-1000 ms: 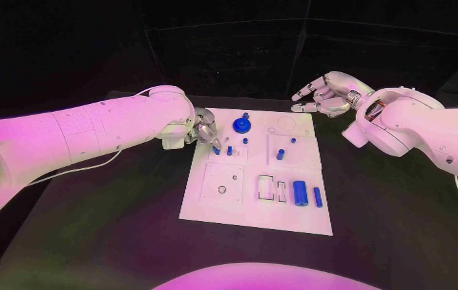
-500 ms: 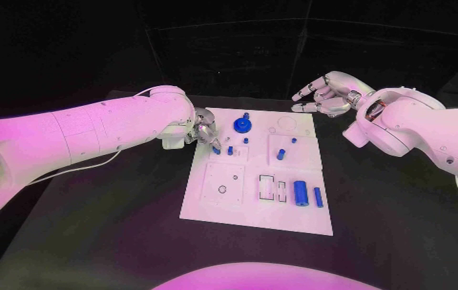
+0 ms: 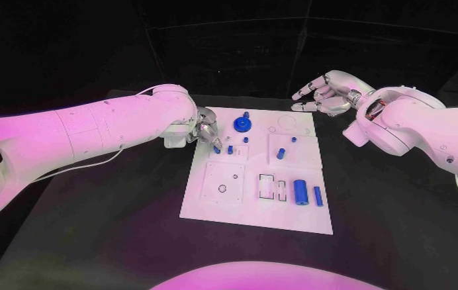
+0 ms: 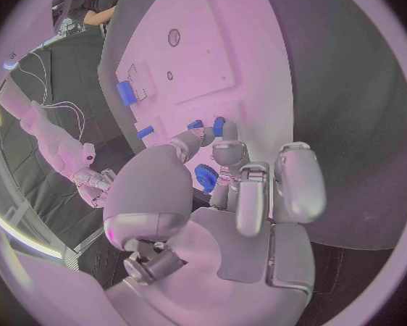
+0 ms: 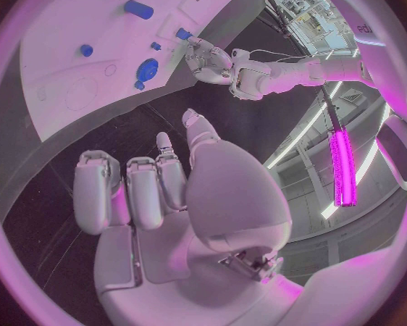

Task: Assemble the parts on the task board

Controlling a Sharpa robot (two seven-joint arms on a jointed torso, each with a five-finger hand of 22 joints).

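Black table [image 3: 114,224]: left hand [image 3: 204,132] pinches a blue part [image 3: 216,149] on the task board [image 3: 248,217].

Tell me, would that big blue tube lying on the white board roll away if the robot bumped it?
Probably. The big blue cylinder lies on its side on the flat task board, so a sideways nudge could roll it. It looks smooth and stiff, so it may slip in a loose grip. Nothing touches it now.
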